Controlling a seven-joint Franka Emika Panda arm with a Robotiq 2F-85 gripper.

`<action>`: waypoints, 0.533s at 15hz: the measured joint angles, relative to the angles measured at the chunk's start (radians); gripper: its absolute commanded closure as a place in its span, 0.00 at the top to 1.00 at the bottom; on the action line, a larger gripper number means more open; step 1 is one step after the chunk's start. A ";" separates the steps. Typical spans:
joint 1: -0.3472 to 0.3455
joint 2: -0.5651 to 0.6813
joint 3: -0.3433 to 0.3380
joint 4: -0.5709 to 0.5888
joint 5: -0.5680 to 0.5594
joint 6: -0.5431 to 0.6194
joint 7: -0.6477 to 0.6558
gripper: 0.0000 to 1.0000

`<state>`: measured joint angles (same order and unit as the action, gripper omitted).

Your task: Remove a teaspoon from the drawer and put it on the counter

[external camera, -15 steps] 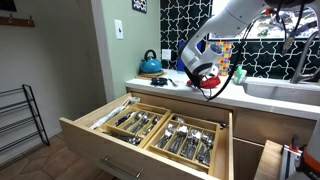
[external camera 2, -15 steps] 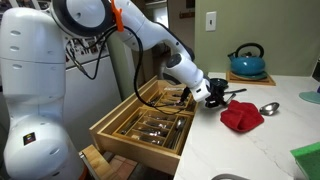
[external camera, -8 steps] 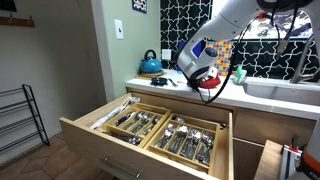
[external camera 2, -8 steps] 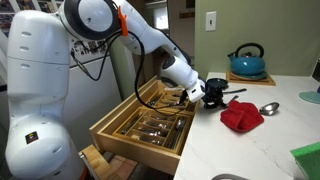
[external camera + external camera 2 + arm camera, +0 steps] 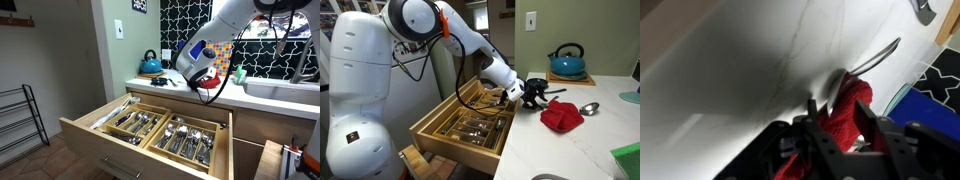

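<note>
The drawer (image 5: 100,133) (image 5: 435,130) stands pulled out, its wooden divider trays full of silver cutlery (image 5: 180,138). A teaspoon (image 5: 588,107) lies on the pale counter (image 5: 590,140) beside a crumpled red cloth (image 5: 561,117); its handle shows in the wrist view (image 5: 880,55). My gripper (image 5: 535,93) (image 5: 203,76) hovers over the counter's edge next to the cloth. In the wrist view the gripper (image 5: 840,115) is open and empty, and the red cloth (image 5: 850,100) shows past its fingers.
A teal kettle (image 5: 566,62) (image 5: 150,65) stands at the back of the counter. A sink (image 5: 285,90) lies along the counter. A small grey object (image 5: 923,10) lies past the spoon. A wire rack (image 5: 20,120) stands on the floor by the wall.
The gripper has stayed in place by the red cloth and is now opening. The spoon and cloth have not moved.
</note>
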<state>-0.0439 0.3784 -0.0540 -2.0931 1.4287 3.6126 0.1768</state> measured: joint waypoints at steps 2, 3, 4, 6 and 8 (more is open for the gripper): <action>0.000 -0.001 0.000 -0.001 -0.042 0.007 0.021 0.90; 0.000 -0.004 0.001 -0.003 -0.071 0.007 0.028 0.97; 0.000 -0.010 0.003 -0.008 -0.103 0.006 0.032 1.00; 0.000 -0.039 0.010 -0.036 -0.168 -0.011 0.029 1.00; 0.003 -0.090 0.012 -0.085 -0.202 -0.067 -0.006 1.00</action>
<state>-0.0412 0.2881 -0.0421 -2.1784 1.2270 3.5456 0.1712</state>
